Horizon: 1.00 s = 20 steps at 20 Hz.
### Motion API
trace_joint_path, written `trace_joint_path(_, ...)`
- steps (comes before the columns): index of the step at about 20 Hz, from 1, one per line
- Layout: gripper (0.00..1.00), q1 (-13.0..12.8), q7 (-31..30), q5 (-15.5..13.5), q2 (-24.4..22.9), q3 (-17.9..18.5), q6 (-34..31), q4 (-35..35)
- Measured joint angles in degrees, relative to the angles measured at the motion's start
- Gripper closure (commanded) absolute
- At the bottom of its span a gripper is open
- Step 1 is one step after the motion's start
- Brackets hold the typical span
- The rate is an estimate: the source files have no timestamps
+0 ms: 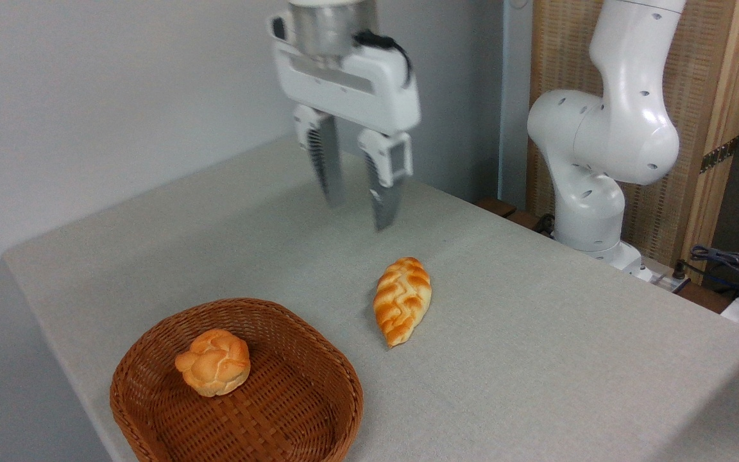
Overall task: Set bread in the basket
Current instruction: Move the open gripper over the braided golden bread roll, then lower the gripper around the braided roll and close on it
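Observation:
The bread [402, 299], a braided golden-orange loaf with pointed ends, lies on the grey table right of the basket. The basket [151, 350], reddish-brown wicker with a thick rim, sits at the front left of the table. My gripper [361, 212] hangs in the air above and behind the loaf, a little to its left. Its two fingers point down with a clear gap between them, and nothing is held.
A small round knotted bun [213, 370] rests inside the basket at its left part. The arm's white base [591, 160] stands at the back right, with cables [735, 263] beside it. The table edge [55, 346] runs close along the basket's left side.

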Motion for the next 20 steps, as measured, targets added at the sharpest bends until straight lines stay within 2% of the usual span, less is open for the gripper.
trace_joint_path(3, 0.0, 0.0, 0.0, 0.0, -4.0, 0.1, 1.6, -7.9)
trace_joint_path(8, 0.0, 0.0, 0.0, 1.8, -5.0, 0.2, 5.8, -15.6)
trace_joint_path(13, 0.0, -0.2, 0.0, 2.0, -4.9, 0.2, 11.4, -20.3)
trace_joint_path(20, 0.0, -2.2, 0.0, 2.0, -4.3, 0.2, 17.1, -23.4)
